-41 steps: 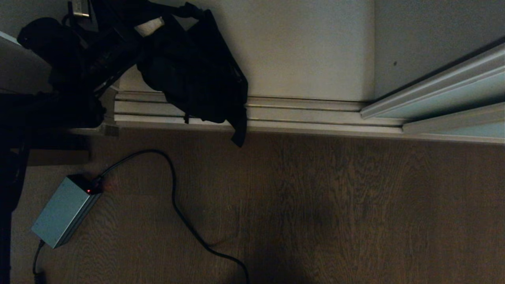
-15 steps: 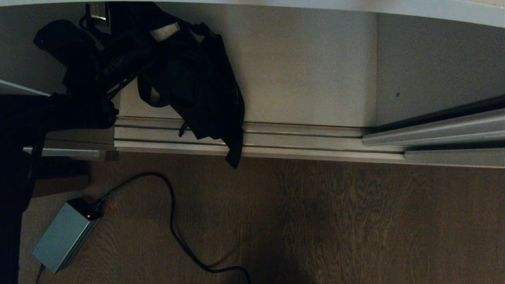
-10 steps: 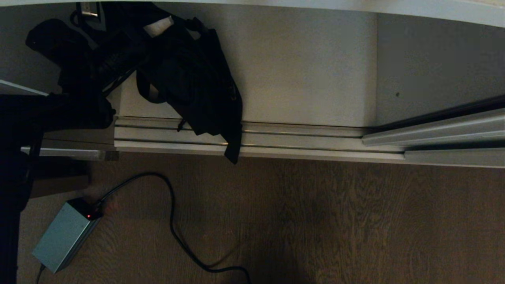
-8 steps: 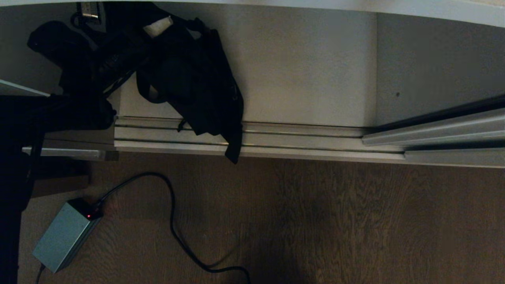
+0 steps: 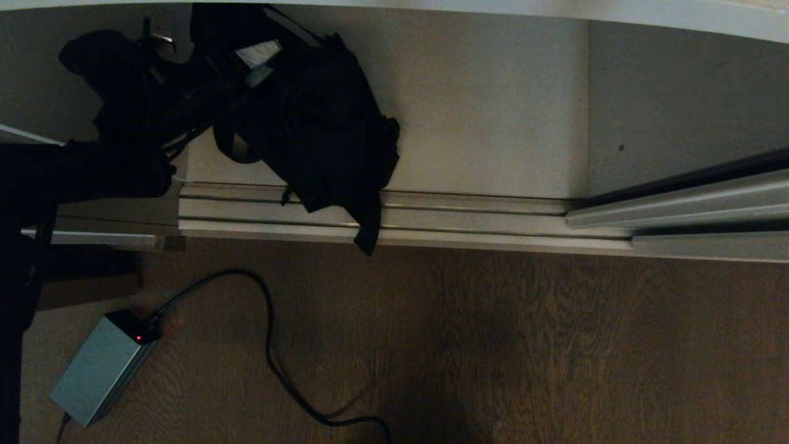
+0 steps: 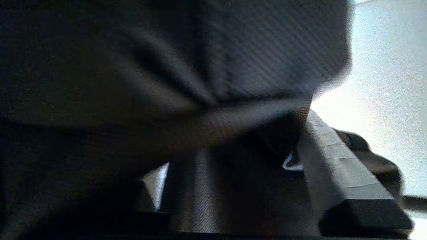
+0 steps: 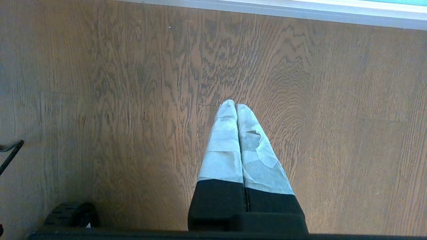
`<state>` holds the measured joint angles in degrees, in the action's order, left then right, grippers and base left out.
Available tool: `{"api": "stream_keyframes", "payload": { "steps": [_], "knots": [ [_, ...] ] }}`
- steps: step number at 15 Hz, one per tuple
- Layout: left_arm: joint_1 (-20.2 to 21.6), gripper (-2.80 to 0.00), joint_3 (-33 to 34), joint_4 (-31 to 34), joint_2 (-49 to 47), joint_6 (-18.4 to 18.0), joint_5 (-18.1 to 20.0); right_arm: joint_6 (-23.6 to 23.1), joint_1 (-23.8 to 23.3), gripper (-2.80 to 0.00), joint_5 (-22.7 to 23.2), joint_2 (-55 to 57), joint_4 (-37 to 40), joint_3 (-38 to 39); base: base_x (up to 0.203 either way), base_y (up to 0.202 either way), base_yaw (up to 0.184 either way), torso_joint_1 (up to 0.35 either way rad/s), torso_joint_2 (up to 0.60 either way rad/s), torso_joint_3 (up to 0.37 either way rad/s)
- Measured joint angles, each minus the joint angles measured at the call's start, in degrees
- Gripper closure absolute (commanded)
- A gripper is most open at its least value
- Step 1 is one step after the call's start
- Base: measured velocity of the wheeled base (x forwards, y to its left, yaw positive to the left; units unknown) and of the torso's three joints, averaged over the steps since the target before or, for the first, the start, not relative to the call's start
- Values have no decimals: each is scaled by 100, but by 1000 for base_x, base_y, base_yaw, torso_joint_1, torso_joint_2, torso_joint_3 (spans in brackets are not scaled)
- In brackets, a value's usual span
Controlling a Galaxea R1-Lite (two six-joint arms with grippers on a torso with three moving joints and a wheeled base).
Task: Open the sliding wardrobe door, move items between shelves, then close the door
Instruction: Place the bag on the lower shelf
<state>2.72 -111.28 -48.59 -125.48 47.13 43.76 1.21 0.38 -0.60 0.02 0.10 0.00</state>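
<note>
Fabric has slumped wider: the black bag (image 5: 320, 135) now bulges toward the right on the wardrobe floor, over the floor track (image 5: 468, 216) — left gripper (image 5: 246, 68) seems opening, so release looks under way. Sliding wardrobe door (image 5: 696, 203) stands open at right.

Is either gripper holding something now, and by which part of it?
The right gripper holds nothing. The left gripper is at the top of the soft black fabric bag, but a hold cannot be told.

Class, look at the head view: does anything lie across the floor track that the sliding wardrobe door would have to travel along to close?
Yes. A black bag, by the left gripper, hangs over the floor track, its strap tip crossing the grooves. The sliding wardrobe door stands at the right.
</note>
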Motion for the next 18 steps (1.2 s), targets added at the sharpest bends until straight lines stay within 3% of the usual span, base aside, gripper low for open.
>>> {"api": "stream_keyframes", "payload": {
  "steps": [3,10,18],
  "knots": [
    [15,-280,47,804,291,-17,-32,2,0,0,-2,0,0,0,0,0,0,0,0,0],
    [59,-280,56,952,734,30,-281,0,-1,0,-2,0,0,0,0,0,0,0,0,0],
    [26,-280,91,1994,884,87,-280,0,-2,0,0,0,1,0,0,0,0,0,0,0]
  ]
}}
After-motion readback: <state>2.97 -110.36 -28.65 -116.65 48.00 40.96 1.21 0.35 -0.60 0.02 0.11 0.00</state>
